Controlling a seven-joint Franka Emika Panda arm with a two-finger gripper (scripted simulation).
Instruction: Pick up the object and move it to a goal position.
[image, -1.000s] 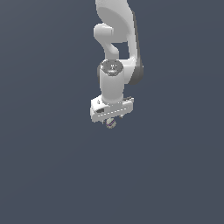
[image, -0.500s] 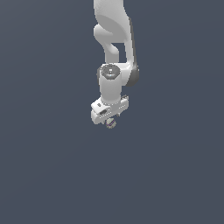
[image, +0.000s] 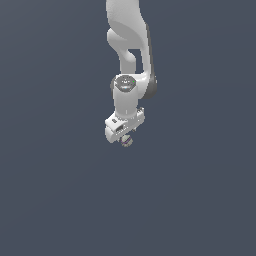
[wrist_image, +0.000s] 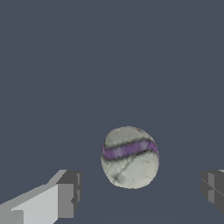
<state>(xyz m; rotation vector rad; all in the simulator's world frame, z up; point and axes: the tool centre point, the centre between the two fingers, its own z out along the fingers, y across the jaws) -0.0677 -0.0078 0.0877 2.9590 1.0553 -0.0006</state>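
One white claw (image: 125, 138) hangs over the grey bench (image: 60, 200) in the exterior view, the object (image: 127, 141) at its tip. Wrist view: fingers (wrist_image: 65, 192) spread, the ball (purple-banded) between them untouched, seemingly lined up for pinching.

The floor (image: 200, 200) is one flat sheet of dull slate blue-grey, the same even tone from edge to edge in the exterior view. It fills that whole view, a shade lighter toward six o'clock and a shade darker toward twelve. In the wrist view the same plain floor (wrist_image: 65, 65) spreads behind everything as a smooth matte field.

One small ball (image: 127, 141) is the only loose thing on or near it. It sits a touch toward six o'clock from the middle of the exterior view. The ball (wrist_image: 130, 157) is roundish, grey-white and cracked-looking, with a purple band across it. Whether it touches the floor or hangs just above it cannot be told.
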